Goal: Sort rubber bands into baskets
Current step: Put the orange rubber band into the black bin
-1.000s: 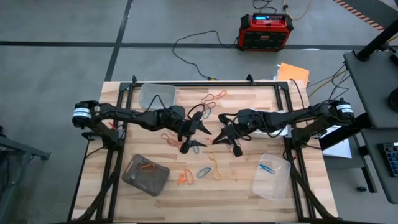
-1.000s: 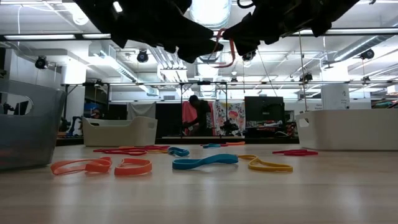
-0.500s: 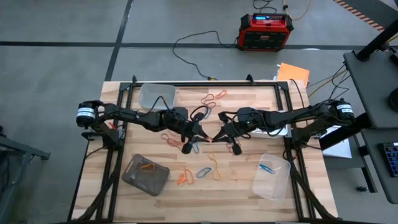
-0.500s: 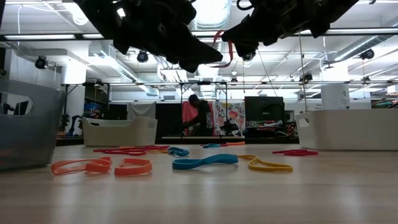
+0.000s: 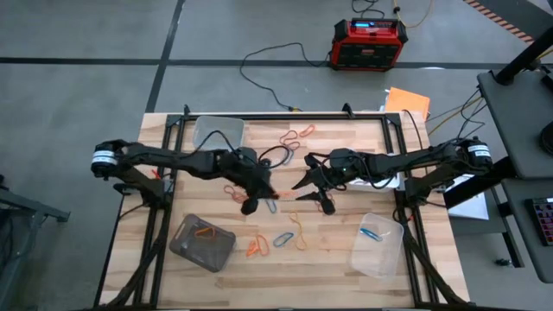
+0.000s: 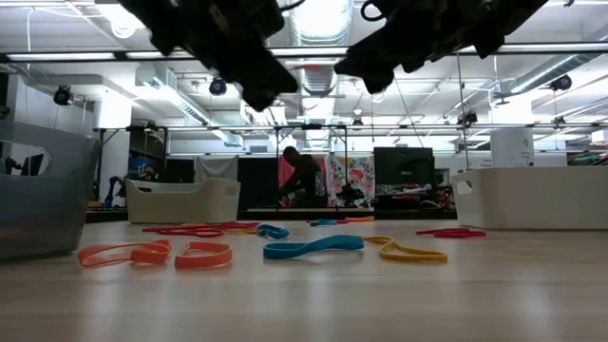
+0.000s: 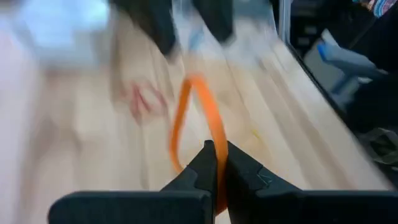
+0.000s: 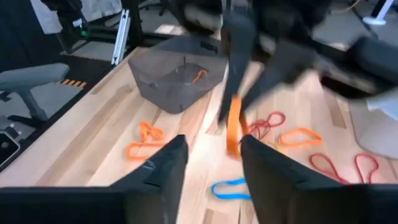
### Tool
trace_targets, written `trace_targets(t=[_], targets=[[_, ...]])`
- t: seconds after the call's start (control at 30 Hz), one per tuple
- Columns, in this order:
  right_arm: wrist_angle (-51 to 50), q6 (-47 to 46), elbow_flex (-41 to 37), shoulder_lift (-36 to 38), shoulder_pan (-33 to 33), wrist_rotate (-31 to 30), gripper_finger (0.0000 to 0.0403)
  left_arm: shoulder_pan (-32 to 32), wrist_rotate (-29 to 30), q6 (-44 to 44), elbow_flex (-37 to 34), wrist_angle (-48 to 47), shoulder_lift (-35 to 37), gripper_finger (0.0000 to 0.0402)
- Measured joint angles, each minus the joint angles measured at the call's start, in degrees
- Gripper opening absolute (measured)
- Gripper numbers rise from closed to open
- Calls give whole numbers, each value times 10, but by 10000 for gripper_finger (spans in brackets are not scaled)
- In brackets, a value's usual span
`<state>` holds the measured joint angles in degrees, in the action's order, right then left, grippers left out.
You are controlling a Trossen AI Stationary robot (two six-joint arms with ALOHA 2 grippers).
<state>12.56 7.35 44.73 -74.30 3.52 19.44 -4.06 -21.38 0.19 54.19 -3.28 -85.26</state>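
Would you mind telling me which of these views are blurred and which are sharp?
Left wrist view: heavy motion blur on the table, though the left hand and its orange rubber band read clearly. Right wrist view: the far arm is smeared. High and low views: sharp, with the arms backlit in the low view.

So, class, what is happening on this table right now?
Two robot arms are sorting rubber bands into baskets. Above the middle of the table, the left gripper is shut on an orange band, while the right gripper stands open facing it. More bands lie loose on the wood, and the grey basket already holds some.
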Motion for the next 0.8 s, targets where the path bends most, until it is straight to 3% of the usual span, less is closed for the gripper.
trace_targets(t=[0.23, 0.37, 0.57, 0.7, 0.8], targets=[[-31, 2, 0, 0, 22, -1, 199, 84, 0, -141, 122, -450, 47, 0], [-33, 2, 0, 0, 34, -2, 206, 143, 10, -193, 161, -623, 49, 0], [-34, -3, 0, 0, 38, -1, 206, 201, -58, -279, 122, -613, 50, 0], [-34, -18, 0, 0, 38, -1, 206, 215, 11, -358, 76, -625, 50, 0], [-39, -30, 0, 0, 38, -1, 206, 220, 9, -389, 51, -634, 50, 5]])
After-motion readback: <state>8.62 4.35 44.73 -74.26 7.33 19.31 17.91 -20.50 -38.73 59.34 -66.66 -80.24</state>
